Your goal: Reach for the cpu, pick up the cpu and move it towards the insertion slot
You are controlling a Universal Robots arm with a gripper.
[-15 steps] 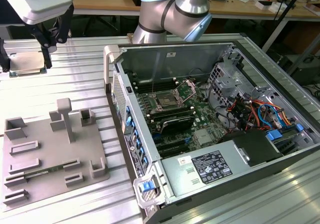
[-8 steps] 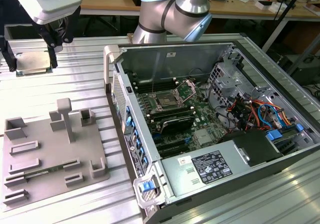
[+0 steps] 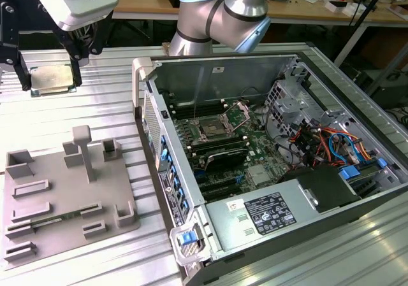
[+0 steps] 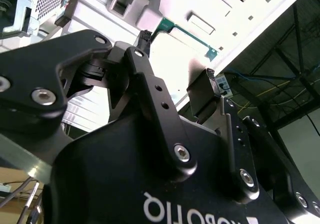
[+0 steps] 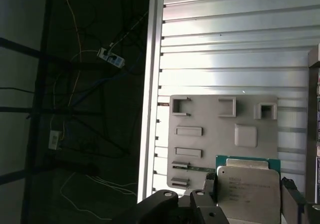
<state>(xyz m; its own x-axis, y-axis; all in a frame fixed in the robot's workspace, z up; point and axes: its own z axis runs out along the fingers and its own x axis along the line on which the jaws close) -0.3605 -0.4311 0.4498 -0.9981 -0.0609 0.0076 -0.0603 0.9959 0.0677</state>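
Exterior view shows you the tool point(image 3: 51, 82) up at the view's left, hanging above the ribbed metal desk point(image 3: 108, 117). Its two black fingers point(image 3: 24, 76) are clamped on the cpu point(image 3: 51, 79), one on each side. The cpu lies flat between them, with its silvery top facing up, and it looks lifted off the desk. Below it in the picture, nearer the camera, you see the grey fixture point(image 3: 64, 197) resting on the desk. The insertion slot point(image 3: 210, 131) sits on the green board inside the open computer case point(image 3: 223, 76), well apart from the cpu, toward the view's right. Its silver frame stands open around the dark middle. The robot arm point(image 3: 223, 12) bends over the back of the case. In the first wrist view you see the cpu point(image 5: 247, 189) held in the tool point(image 5: 250, 196), with a thin green rim around its metal top. Behind it lies the grey fixture point(image 5: 225, 134) on the desk point(image 5: 225, 44).
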